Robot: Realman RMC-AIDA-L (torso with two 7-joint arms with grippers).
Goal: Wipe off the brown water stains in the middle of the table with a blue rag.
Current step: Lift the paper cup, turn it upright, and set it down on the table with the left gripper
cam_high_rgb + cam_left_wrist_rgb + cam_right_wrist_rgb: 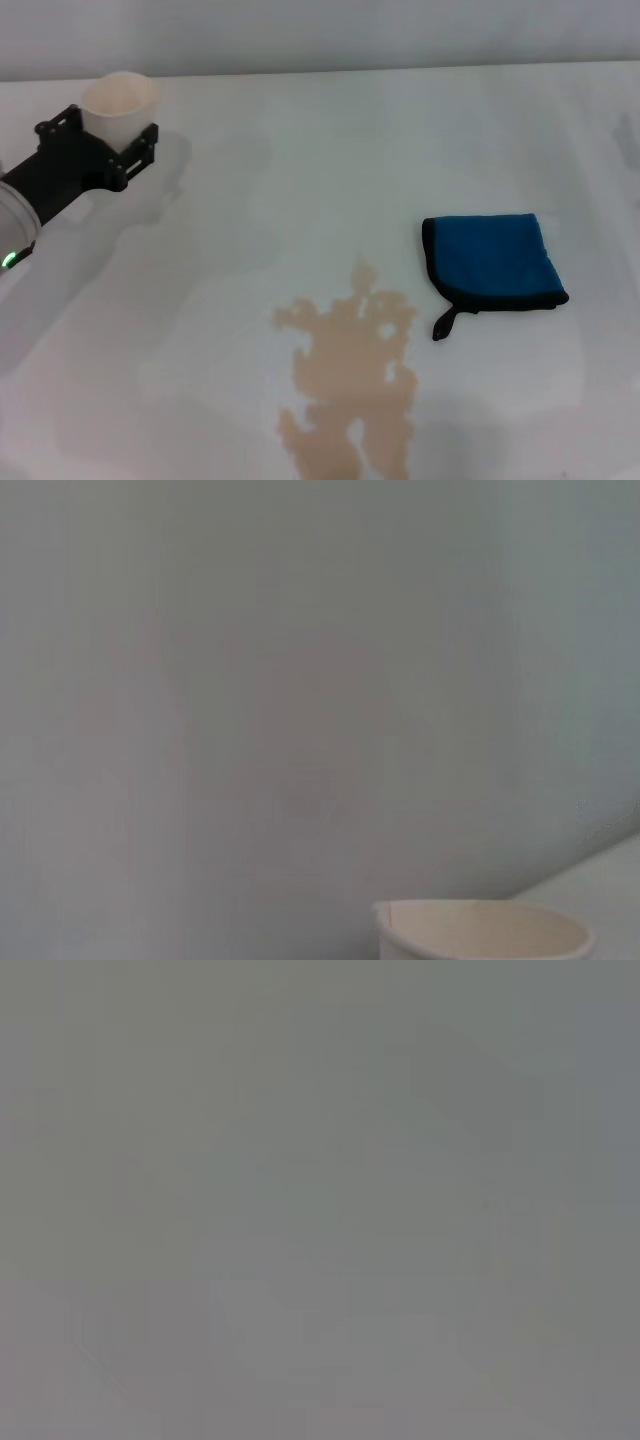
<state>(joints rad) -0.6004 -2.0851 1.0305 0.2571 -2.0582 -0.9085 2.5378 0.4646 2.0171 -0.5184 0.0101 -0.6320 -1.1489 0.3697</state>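
- The left gripper (118,135) sits at the far left of the white worktop (300,150), its black fingers clenched on a cream paper cup (119,105), which stands upright. Held back there, the cup is well apart from the spill and out of the wiping path.
- The brown water stains (350,385) spread in a ragged tan patch near the front middle of the worktop, running off the near edge of the head view.
- The blue rag (492,260) lies folded flat just to the right of the stains, not touching them, its black loop tag pointing toward them; nothing holds it, so wiping has not begun.
- The right gripper does not show, so its fingers cannot be judged; the rag lies on its side, probably for it to pick up.
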